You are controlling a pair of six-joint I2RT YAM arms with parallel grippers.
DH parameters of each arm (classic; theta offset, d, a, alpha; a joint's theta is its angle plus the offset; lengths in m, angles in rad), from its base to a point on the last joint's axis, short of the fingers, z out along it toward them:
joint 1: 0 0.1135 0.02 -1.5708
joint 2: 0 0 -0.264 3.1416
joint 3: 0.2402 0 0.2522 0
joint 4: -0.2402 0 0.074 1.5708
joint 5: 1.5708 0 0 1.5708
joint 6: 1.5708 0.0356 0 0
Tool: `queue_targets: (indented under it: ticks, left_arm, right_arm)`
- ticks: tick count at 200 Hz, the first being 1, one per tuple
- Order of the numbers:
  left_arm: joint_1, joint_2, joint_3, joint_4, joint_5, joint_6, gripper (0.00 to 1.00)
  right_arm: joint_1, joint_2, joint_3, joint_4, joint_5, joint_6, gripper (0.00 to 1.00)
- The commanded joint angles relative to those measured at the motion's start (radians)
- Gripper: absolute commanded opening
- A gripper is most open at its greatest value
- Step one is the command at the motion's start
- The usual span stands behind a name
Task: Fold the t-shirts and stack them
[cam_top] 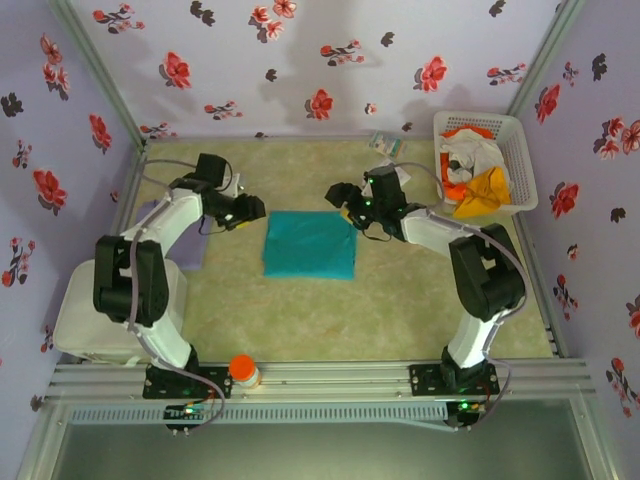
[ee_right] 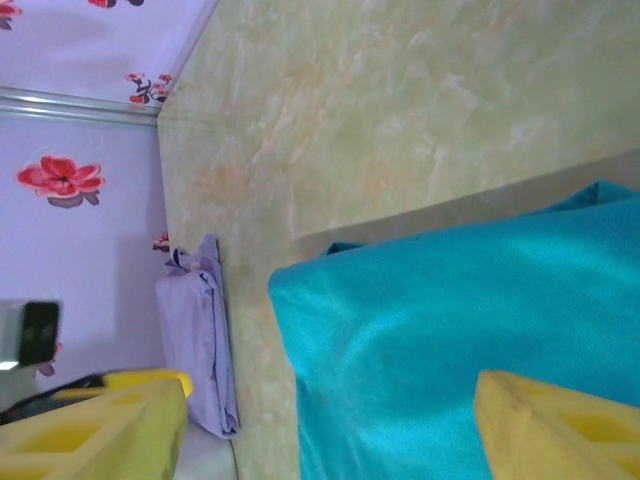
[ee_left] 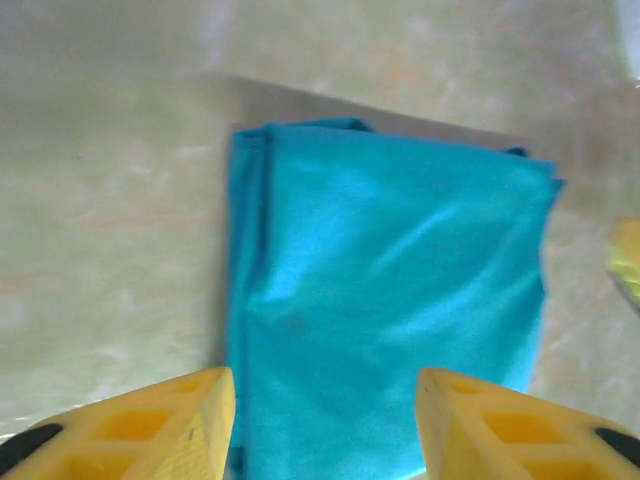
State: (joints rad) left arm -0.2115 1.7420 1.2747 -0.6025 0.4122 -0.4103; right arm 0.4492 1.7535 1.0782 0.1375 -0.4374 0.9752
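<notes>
Across the tabletop [cam_top: 330,320], we see the teal t-shirt [cam_top: 310,245]. It lies at the middle between the two arms, folded into a flat rectangle, so we judge its folding done or nearly so. The white basket [cam_top: 481,118] at the far right corner holds orange and white garments [cam_top: 478,182] in a loose heap, so we reckon most of the folding is left. The pale purple t-shirt [ee_right: 195,340] lies at the left side, well apart from the teal one, and nothing is stacked yet. The left tool [cam_top: 250,212] hangs just beside the teal shirt's left edge and the right tool [cam_top: 338,195] by its far right corner. Each has its fingers apart and holds nothing.

From above we get the basket and the whole layout. The left wrist view adds the doubled layers along the teal shirt's folded edge. The right wrist view shows the purple shirt as what appears to be a tidy folded pile, which from above is partly covered by the left arm.
</notes>
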Motion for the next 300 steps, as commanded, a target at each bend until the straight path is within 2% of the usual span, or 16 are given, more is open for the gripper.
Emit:
queue_targets:
  ticks: [1, 25, 59, 83, 151, 211, 236, 280, 300]
  left_arm:
    - [-0.003, 0.060, 0.022, -0.036, -0.008, 0.088, 0.55]
    - [-0.018, 0.113, 0.063, -0.041, -0.003, 0.114, 0.55]
    - [-0.032, 0.177, 0.094, -0.034, -0.010, 0.118, 0.56]
    - [-0.069, 0.236, 0.142, -0.086, -0.025, 0.138, 0.56]
    - [-0.148, 0.305, 0.133, -0.082, -0.116, 0.068, 0.59]
    - [-0.183, 0.308, 0.106, -0.056, 0.052, 0.061, 0.56]
    - [-0.184, 0.304, 0.095, -0.063, 0.078, 0.052, 0.51]
    - [-0.183, 0.281, 0.062, -0.018, 0.157, 0.031, 0.50]
    - [-0.179, 0.292, 0.061, -0.005, 0.156, 0.022, 0.47]
  right_arm:
    - [-0.013, -0.072, -0.035, -0.140, 0.034, -0.091, 0.76]
    - [-0.025, -0.130, -0.071, -0.230, 0.054, -0.128, 0.76]
    - [-0.039, -0.190, -0.143, -0.270, 0.081, -0.148, 0.76]
    - [-0.050, -0.204, -0.172, -0.268, 0.080, -0.139, 0.76]
    - [-0.050, -0.205, -0.183, -0.268, 0.061, -0.145, 0.76]
    - [-0.051, -0.202, -0.211, -0.247, 0.058, -0.139, 0.76]
    - [-0.055, -0.209, -0.212, -0.251, 0.057, -0.142, 0.76]
    - [-0.060, -0.216, -0.218, -0.250, 0.051, -0.142, 0.76]
    - [-0.061, -0.216, -0.221, -0.246, 0.048, -0.139, 0.76]
